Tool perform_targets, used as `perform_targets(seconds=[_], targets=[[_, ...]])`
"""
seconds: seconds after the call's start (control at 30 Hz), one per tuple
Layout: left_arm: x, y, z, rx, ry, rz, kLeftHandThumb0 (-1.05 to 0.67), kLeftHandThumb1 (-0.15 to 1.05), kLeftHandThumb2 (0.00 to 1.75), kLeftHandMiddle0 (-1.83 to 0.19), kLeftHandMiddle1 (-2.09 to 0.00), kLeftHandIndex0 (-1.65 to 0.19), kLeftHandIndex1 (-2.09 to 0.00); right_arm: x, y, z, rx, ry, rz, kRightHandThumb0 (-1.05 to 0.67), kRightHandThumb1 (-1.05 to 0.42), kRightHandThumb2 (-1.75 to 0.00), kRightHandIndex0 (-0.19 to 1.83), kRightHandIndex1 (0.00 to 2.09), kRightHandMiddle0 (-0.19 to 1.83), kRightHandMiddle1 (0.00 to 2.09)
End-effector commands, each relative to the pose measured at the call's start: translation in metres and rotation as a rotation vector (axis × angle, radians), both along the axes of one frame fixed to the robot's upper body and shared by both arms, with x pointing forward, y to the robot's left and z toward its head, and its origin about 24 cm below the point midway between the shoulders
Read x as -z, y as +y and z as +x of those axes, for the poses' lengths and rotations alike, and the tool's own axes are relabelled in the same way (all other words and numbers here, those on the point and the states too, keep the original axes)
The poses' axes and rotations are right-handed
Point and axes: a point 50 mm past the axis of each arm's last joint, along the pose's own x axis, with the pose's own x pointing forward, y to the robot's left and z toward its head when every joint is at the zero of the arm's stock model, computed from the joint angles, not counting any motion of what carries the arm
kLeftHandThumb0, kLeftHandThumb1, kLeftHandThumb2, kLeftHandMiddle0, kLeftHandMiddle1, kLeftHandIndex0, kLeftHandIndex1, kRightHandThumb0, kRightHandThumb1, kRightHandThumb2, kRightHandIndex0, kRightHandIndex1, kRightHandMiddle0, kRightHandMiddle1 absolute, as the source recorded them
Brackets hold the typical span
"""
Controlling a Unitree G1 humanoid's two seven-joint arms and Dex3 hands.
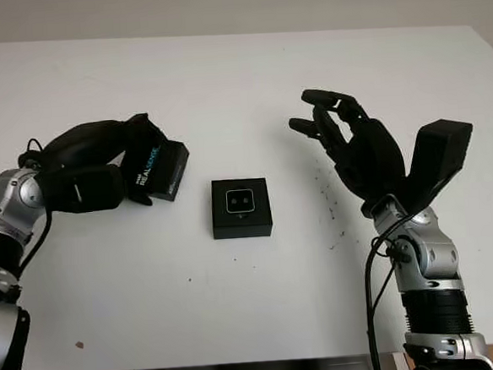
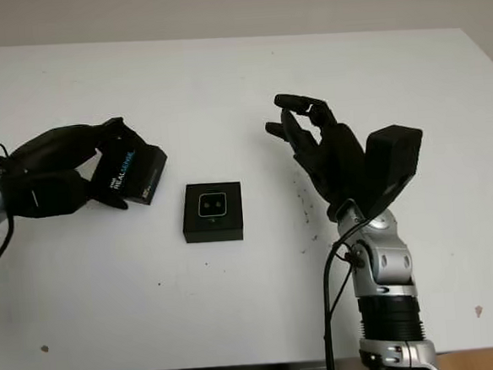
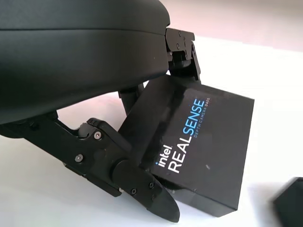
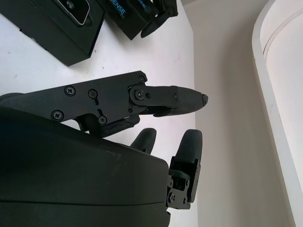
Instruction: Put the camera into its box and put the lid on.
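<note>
Lid [image 1: 162,168] gripped by L hand [image 1: 89,175]; R hand [image 1: 356,148] open.

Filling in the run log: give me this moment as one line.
left robot hand: shut on lid | right robot hand: open, raised over table | camera: in box | lid: not yet on

The black lid [image 3: 199,142] held in the left hand [image 1: 89,175] carries the only readable print. In the left wrist view it reads "intel" in small white letters, then "REAL" in large white capitals and "SENSE" in blue capitals, both on the line below. Beside that runs a finer blue line that appears to read "DEPTH CAMERA D405", though the last characters are hard to make out. In the head views only "REALSENSE" is legible.
</note>
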Motion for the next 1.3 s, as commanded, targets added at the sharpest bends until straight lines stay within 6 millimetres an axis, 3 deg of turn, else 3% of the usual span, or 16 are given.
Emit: perform_targets(seconds=[0.0, 0.27, 0.43, 0.57, 0.9, 1.1, 1.27], targets=[[-0.006, -0.002, -0.002, 0.006, -0.025, -0.035, -0.42, 1.05, 0.06, -0.10, -1.65, -0.02, -1.61, -0.002, 0.000, -0.002, -0.003, -0.015, 0.003, -0.45, -1.05, -0.36, 0.02, 1.06, -0.11, 1.32], [-0.014, -0.006, -0.006, 0.007, 0.016, -0.174, -0.45, 1.05, 0.08, -0.07, -1.83, 0.00, -1.65, -0.002, 0.001, -0.002, -0.005, -0.010, 0.011, -0.45, -1.05, -0.36, 0.02, 1.07, -0.12, 1.34], [-0.026, -0.012, -0.011, -0.043, 0.059, -0.211, -0.47, 1.05, 0.20, 0.01, -2.02, 0.02, -1.76, -0.002, 0.003, -0.003, -0.001, 0.001, 0.004, -0.46, -1.05, -0.35, 0.03, 1.06, -0.11, 1.34], [-0.040, -0.018, -0.017, -0.119, 0.095, -0.215, -0.49, 1.05, 0.31, -0.07, -1.96, 0.00, -1.85, -0.002, 0.005, -0.004, -0.003, 0.009, 0.010, -0.46, -1.05, -0.35, 0.03, 1.06, -0.11, 1.33], [-0.070, -0.029, -0.034, -0.218, 0.277, -0.037, -0.47, 1.05, 0.34, -0.22, -1.78, -0.10, -1.74, 0.001, 0.012, -0.005, -0.012, 0.013, 0.009, -0.47, -1.05, -0.33, 0.02, 1.05, -0.10, 1.32], [-0.076, -0.035, -0.037, -0.242, 0.333, -0.015, -0.40, 1.05, 0.32, -0.32, -1.90, -0.21, -1.81, 0.003, 0.018, -0.005, -0.006, 0.010, 0.018, -0.47, -1.05, -0.33, 0.04, 1.08, -0.09, 1.34], [-0.078, -0.039, -0.039, -0.237, 0.365, -0.011, -0.34, 1.05, 0.32, -0.32, -1.98, -0.20, -1.84, 0.005, 0.020, -0.006, 0.002, 0.016, 0.031, -0.47, -1.05, -0.31, 0.04, 1.11, -0.10, 1.35]])
